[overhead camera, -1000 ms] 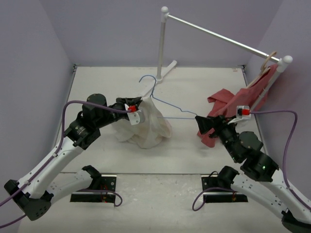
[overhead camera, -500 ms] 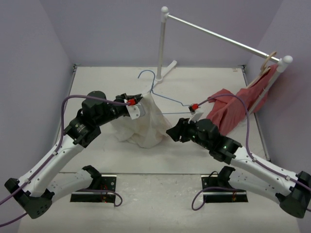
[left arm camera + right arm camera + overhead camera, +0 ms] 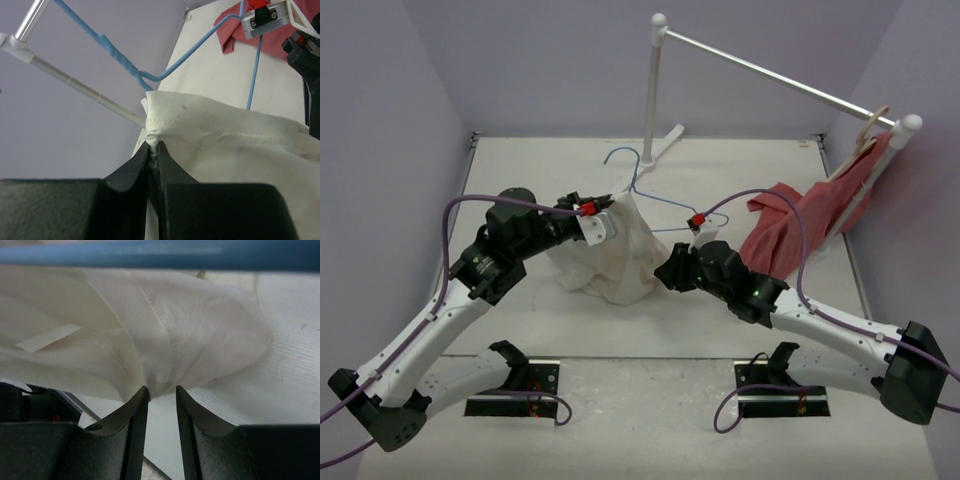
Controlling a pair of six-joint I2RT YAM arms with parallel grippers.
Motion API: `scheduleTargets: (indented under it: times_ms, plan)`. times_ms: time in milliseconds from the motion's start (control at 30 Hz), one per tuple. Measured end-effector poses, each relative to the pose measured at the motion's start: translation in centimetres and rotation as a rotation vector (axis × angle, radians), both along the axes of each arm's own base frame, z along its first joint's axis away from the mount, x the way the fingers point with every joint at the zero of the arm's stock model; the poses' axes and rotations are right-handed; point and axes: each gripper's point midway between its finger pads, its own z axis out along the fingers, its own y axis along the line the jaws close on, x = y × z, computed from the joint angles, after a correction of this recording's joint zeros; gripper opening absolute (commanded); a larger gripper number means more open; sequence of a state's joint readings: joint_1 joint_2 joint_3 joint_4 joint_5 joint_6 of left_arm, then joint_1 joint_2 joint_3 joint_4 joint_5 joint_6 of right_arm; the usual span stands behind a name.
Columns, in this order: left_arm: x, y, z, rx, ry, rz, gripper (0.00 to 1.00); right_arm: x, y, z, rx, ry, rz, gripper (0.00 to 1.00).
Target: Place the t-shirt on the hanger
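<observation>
The cream cotton t-shirt (image 3: 620,258) hangs from the left gripper at the centre of the top view, above the white table (image 3: 520,170). The left gripper (image 3: 154,147) lifts its top edge, jaws nearly together on a thin pinch of the ribbed band. The thin light-blue wire hanger (image 3: 665,204) sits just above and right of that pinch, hook toward the upper centre and frame slanting down to the right over the cloth. The right gripper (image 3: 161,392) is at the shirt's lower right side with a narrow gap. A gathered fold runs in at its tips, but I cannot tell whether it is clamped.

Risks, as I judge them:
- The left hold is at the very fingertips, so a sideways tug could pull the band free and drop the shirt
- The left gripper holds the hanger together with the shirt, so dragging cloth could tip it or slide it out
- The right fingers may catch 2 layers and close the opening

The cloth hides only the left part of the hanger's lower bar. Whether a wire arm has entered the neck cannot be read. In the right wrist view the hanger is only a blurred blue band along the top edge
</observation>
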State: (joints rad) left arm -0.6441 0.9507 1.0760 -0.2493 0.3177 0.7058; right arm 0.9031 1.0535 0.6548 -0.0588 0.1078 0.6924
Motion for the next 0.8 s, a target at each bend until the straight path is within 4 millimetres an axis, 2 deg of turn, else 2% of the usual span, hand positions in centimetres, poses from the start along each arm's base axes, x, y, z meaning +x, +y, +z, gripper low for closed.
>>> scheduleTargets:
  times_ms: [167, 267, 400, 433, 567, 700, 800]
  plan:
    - [-0.2, -0.1, 0.1, -0.007, 0.006, -0.010, 0.00, 0.5, -0.4, 0.8, 0.013, -0.027, -0.032, 0.34]
    - [-0.3, -0.2, 0.1, -0.013, 0.012, -0.012, 0.00, 0.9, -0.1, 1.3, 0.028, -0.041, -0.040, 0.42]
    - [-0.3, -0.2, 0.4, -0.024, 0.019, -0.013, 0.00, 1.3, 0.6, 1.3, 0.053, -0.040, -0.047, 0.40]
    - [-0.4, -0.2, 0.4, -0.027, 0.020, -0.013, 0.00, 1.4, 0.8, 1.4, 0.061, -0.039, -0.048, 0.38]
    - [-0.4, -0.3, 0.5, -0.030, 0.020, -0.016, 0.00, 1.6, 1.1, 1.8, 0.084, -0.044, -0.053, 0.02]
    - [-0.3, -0.3, 0.5, -0.030, 0.022, -0.014, 0.00, 1.8, 0.9, 1.7, 0.077, -0.049, -0.064, 0.00]
    - [-0.3, -0.2, 0.5, -0.032, 0.024, -0.007, 0.00, 1.7, 0.0, 1.7, 0.069, -0.061, -0.089, 0.00]
